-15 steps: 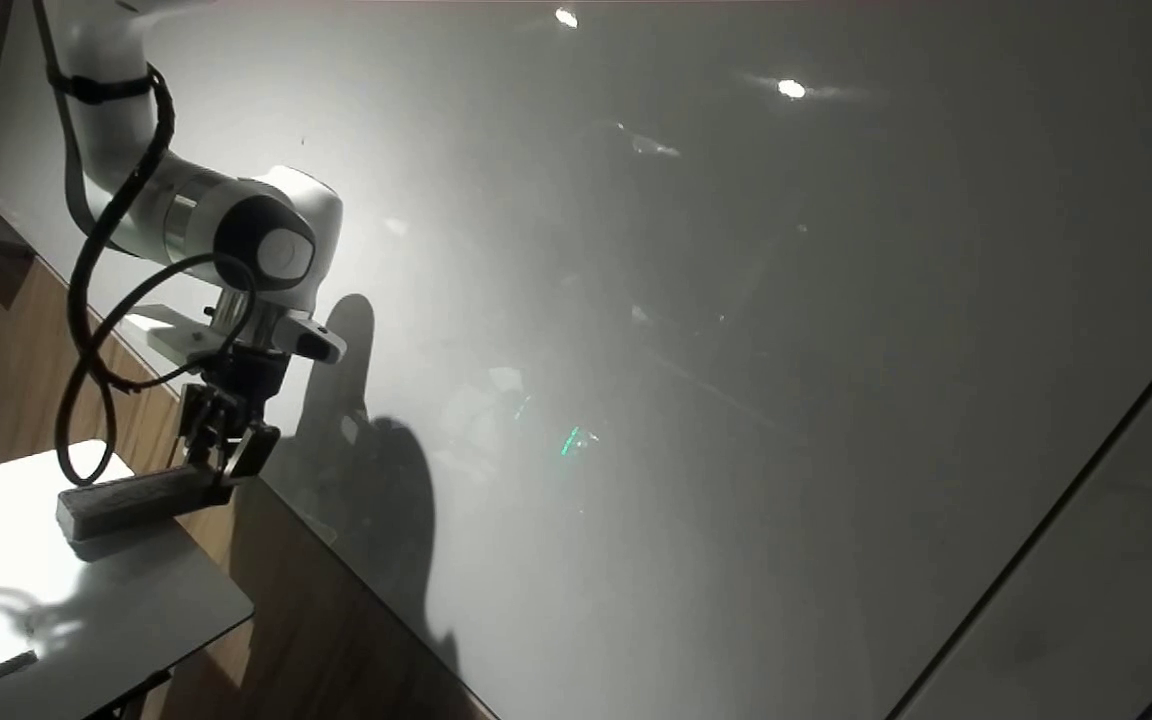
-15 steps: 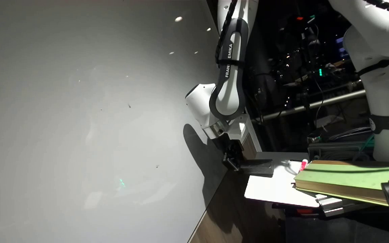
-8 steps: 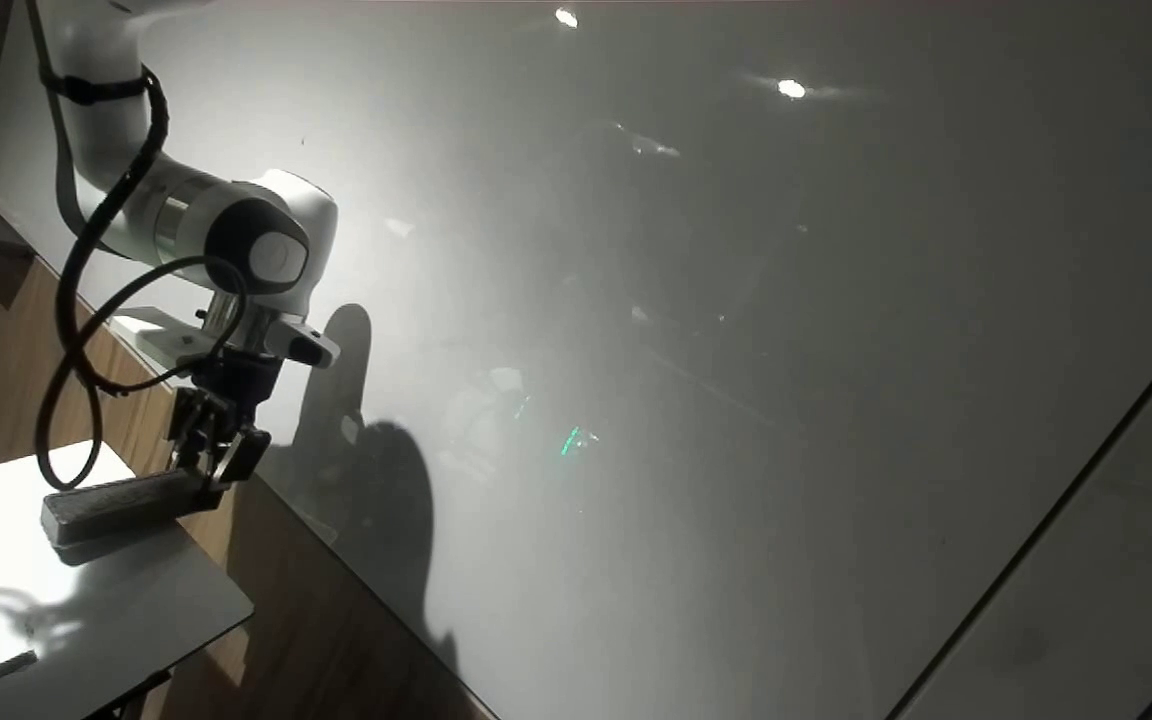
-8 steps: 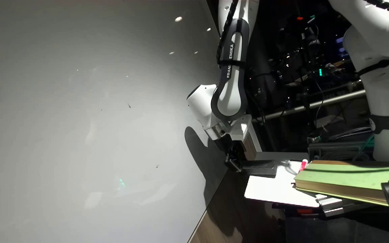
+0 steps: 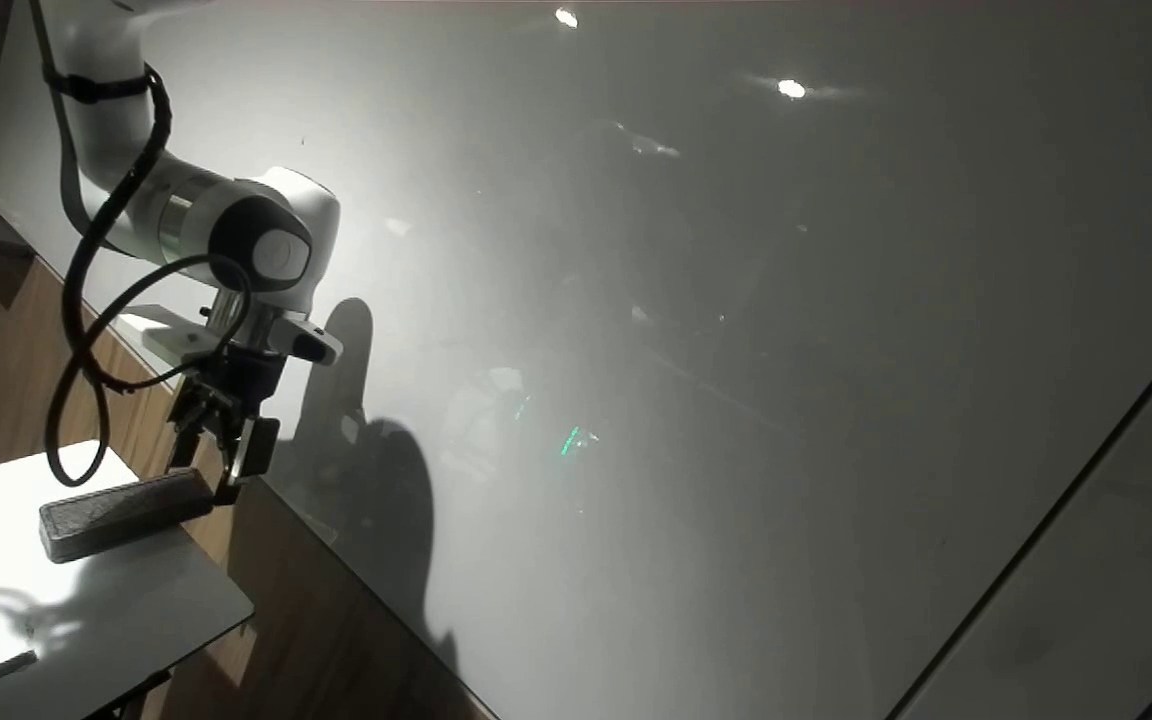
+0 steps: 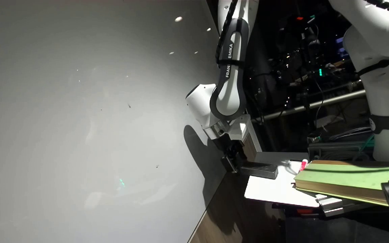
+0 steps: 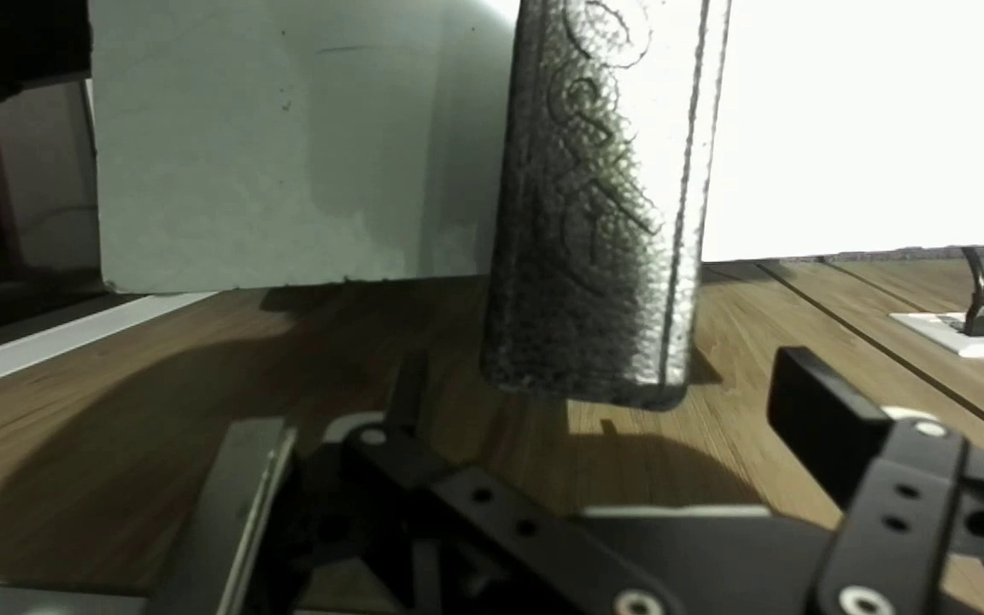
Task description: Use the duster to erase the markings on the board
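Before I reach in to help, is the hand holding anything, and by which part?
Nothing is held: the hand stands open, with gaps between its fingers and the duster, which seems to rest on the table.

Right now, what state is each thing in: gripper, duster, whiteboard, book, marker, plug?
Robotiq gripper: open, holding nothing
Black duster: lying loose on the white table, one end overhanging
Whiteboard: a few dark specks, no writing I can make out
Green book: closed
Red-and-white marker: partly hidden, cap state unclear
Black plug: in its white outlet
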`<act>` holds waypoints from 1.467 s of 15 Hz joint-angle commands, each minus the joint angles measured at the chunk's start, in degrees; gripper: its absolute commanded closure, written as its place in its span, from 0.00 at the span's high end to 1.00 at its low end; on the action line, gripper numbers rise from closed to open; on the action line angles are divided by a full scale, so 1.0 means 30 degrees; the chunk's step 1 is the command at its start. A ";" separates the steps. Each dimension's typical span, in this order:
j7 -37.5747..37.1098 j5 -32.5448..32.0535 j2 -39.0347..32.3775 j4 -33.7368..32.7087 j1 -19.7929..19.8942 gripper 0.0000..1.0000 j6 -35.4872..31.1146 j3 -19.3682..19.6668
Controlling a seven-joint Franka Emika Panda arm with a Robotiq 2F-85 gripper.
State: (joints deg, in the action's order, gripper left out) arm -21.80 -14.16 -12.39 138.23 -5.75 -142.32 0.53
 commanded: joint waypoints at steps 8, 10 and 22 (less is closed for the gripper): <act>0.0298 -0.0297 0.4113 -0.2024 -0.0971 1.00 0.6094 -0.1381; 0.0821 -0.0081 0.5117 -0.2663 -0.0896 1.00 0.7302 -0.1817; 0.1255 0.0078 0.7155 -0.3512 -0.0520 1.00 0.8762 -0.2487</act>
State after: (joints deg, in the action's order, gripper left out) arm -18.20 -14.15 9.07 127.80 -8.44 -116.14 -5.82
